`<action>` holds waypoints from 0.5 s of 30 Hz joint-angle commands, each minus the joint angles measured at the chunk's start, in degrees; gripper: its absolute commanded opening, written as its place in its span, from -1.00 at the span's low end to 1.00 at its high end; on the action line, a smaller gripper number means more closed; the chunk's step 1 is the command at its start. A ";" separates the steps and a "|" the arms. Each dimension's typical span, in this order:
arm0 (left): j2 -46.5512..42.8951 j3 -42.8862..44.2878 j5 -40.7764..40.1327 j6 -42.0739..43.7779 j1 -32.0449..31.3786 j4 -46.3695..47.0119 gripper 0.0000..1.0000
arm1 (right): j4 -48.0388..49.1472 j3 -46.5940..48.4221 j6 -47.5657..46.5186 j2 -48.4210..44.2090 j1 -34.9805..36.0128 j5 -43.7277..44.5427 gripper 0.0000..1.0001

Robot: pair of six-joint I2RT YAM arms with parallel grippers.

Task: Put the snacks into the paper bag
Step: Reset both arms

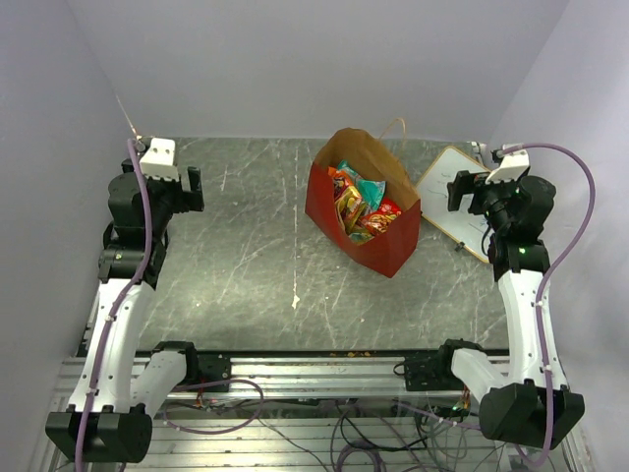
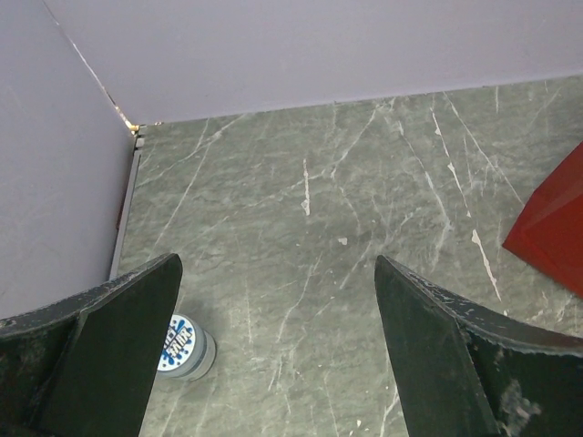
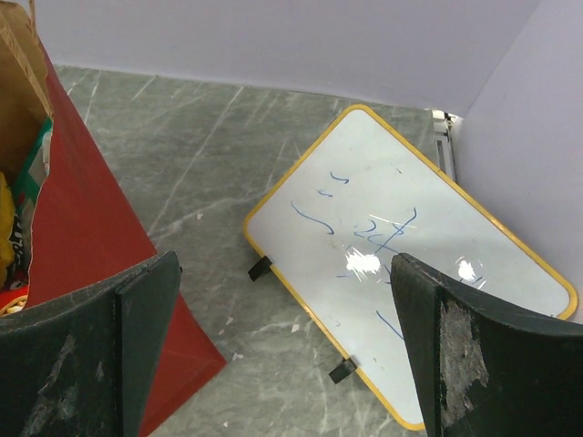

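The red paper bag (image 1: 388,246) stands upright at the table's middle, its brown inside and tan handle showing. Several snacks (image 1: 360,204) lie packed inside it: orange, red, teal and yellow packets. A corner of the bag shows in the left wrist view (image 2: 556,228), and its red wall in the right wrist view (image 3: 86,218), with packet edges (image 3: 23,196) at the mouth. My left gripper (image 2: 278,319) is open and empty, raised at the far left. My right gripper (image 3: 287,337) is open and empty, raised to the right of the bag above the whiteboard's edge.
A white board with a yellow rim and blue scribbles (image 3: 401,246) lies flat at the back right, also in the top view (image 1: 454,197). A small round blue-and-white lidded tub (image 2: 185,346) sits by the left wall. Purple walls close in the table.
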 commanded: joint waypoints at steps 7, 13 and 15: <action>0.10 -0.31 1.74 -0.80 0.56 1.83 0.96 | 0.14 0.07 -1.09 0.26 -0.85 0.35 1.00; -0.46 -0.45 1.14 -0.87 0.54 1.82 0.96 | -0.22 0.24 -1.04 -0.64 -1.31 2.36 1.00; -0.63 -0.54 0.81 -0.86 0.51 1.82 0.96 | -0.22 0.19 -1.06 -0.75 -1.50 2.46 1.00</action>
